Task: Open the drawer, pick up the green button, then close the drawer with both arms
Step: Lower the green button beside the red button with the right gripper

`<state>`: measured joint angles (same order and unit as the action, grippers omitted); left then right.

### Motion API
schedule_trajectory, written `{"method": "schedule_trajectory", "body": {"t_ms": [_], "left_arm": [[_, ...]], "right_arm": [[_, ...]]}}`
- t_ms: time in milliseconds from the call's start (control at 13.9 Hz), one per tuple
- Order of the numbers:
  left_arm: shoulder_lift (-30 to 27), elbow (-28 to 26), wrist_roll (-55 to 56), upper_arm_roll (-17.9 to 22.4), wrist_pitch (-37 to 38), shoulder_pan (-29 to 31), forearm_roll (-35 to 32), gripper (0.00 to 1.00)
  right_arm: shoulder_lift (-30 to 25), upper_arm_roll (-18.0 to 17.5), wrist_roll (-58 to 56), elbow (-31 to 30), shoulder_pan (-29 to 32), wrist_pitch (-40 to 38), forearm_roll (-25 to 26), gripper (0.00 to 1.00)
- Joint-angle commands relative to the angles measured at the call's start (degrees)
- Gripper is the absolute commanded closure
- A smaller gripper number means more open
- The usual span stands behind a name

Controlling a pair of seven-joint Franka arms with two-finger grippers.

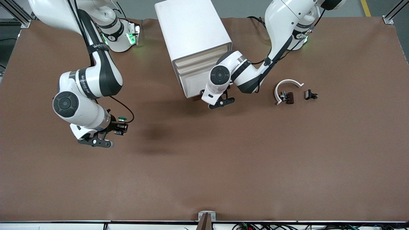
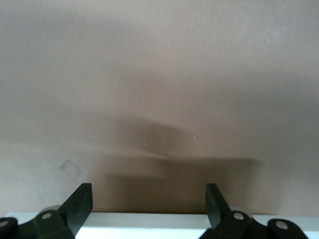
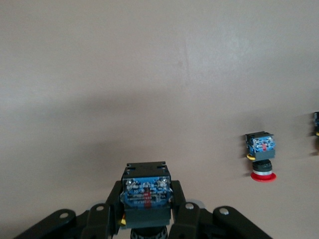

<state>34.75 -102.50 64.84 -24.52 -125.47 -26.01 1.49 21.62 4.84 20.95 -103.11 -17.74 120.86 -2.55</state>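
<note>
The white cabinet (image 1: 191,28) stands at the table's edge nearest the robots, its cream drawer fronts (image 1: 199,60) facing the front camera; the bottom drawer stands out, partly open. My left gripper (image 1: 206,95) is low in front of the bottom drawer, open and empty. In the left wrist view (image 2: 148,204) a white edge (image 2: 149,224) lies between its fingers. My right gripper (image 1: 119,126) is over the table toward the right arm's end, shut on the green-capped button (image 1: 121,119). The right wrist view shows its blue-black body (image 3: 146,196) between the fingers.
A white curved piece (image 1: 287,84) lies toward the left arm's end, with two small dark parts (image 1: 287,97) (image 1: 310,95) beside it. A red-capped button (image 3: 260,155) stands on the brown mat (image 1: 204,166) in the right wrist view.
</note>
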Motion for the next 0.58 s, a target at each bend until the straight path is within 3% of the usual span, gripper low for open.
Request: {"method": "schedule_trajectory", "body": {"t_ms": [0,216,505], "left_arm": [[0.1,0.5,0.5,-1.6,1.2,-0.1,3.3,0.0],[0.7,0.5,2.1,-1.6,1.3,-1.1,5.0,0.0],[2.5,1.9,5.7,-1.8,1.3,-2.1,5.1,0.0]], "right_arm": [[-3.3,-1.1,-1.1,-8.9,1.2,7.2,1.1,1.0],[-2.8,-1.2,-4.3,-15.3,2.6,16.0,1.1,1.0],[-2.0,-1.1,-4.7,-17.8,3.3,20.3,1.1,1.0]]}}
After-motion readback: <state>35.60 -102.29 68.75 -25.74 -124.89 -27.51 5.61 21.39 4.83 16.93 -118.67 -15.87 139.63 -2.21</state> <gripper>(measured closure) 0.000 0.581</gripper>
